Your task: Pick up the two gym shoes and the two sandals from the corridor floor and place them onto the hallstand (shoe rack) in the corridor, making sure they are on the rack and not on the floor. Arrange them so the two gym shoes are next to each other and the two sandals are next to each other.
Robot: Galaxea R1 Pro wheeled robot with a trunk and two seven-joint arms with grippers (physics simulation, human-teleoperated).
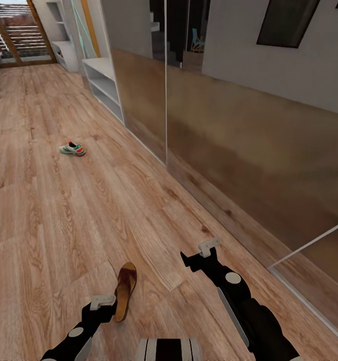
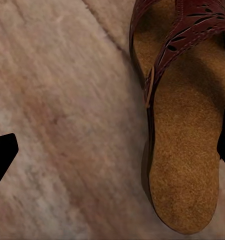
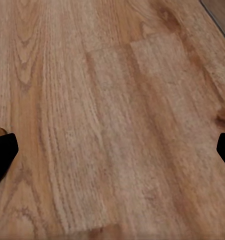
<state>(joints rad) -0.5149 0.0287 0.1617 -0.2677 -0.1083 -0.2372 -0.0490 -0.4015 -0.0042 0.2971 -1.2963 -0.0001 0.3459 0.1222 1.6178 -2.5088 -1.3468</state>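
**Left gripper poised over a sandal**

The left gripper (image 1: 104, 307) hovers with fingers spread wide, the dark brown leather sandal with tan insole (image 1: 125, 291) lying flat on the light-brown wood plank floor (image 1: 63, 220) just beside its right fingertip, off-centre, so likely lining up a grasp. The right gripper (image 1: 201, 255), also spread, holds nothing. A white sneaker with green stripe and orange-red heel (image 1: 72, 149) lies far ahead.

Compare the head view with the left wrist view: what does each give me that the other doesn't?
Head view alone: the gym shoe lying farther down the corridor floor, a pale shelf unit by the wall, and both grippers, left and right. Left wrist view alone: the cut-out strap and insole texture up close. Both: the sandal on the wood floor.
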